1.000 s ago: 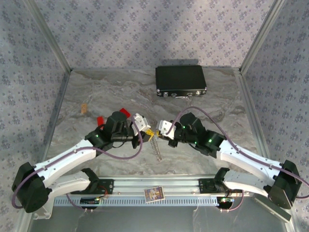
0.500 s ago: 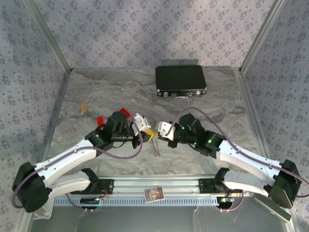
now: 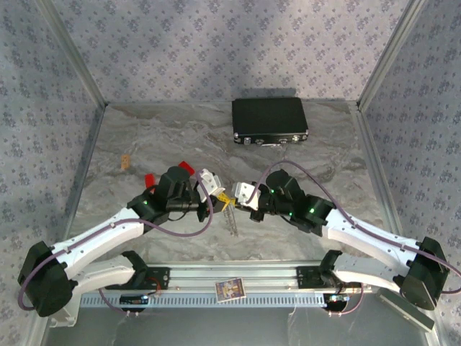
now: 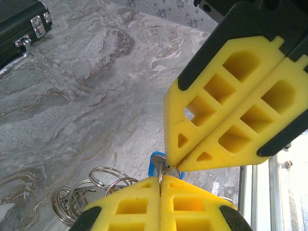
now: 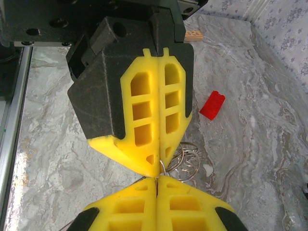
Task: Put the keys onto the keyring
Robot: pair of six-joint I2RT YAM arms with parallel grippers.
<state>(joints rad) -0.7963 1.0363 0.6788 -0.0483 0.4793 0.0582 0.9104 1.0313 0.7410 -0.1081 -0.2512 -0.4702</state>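
fig. 1. threading step in hand. the left end effector (image 3: 220, 195) and the right end effector (image 3: 240, 201) are meeting tip to tip above the middle of the counter (image 3: 144, 137), both with jaws fully closed. in the left wrist view, a thin wire loop of the keyring (image 4: 161, 174) is running into the seam between the left end effector's fingers (image 4: 125, 207), so that end effector is judged to be gripping the keyring. a cluster of silvery rings (image 4: 98, 185) is lying just beside and below the tips. in the top view, a thin silvery length is dangling beneath the 2 tips.

the blue key (image 4: 156, 162) is sitting at the very tip of the right end effector, touching the wire. whether it is being clamped there or is already riding on the wire cannot be told.

the black case (image 3: 270, 120) and a red block (image 5: 212, 105) are lying well apart from the work.

the next move is judged to call for a very fine slide of the key's hole along the wire. the left end effector would need to hold the loop steady, as a small misalignment could let the key slip free.
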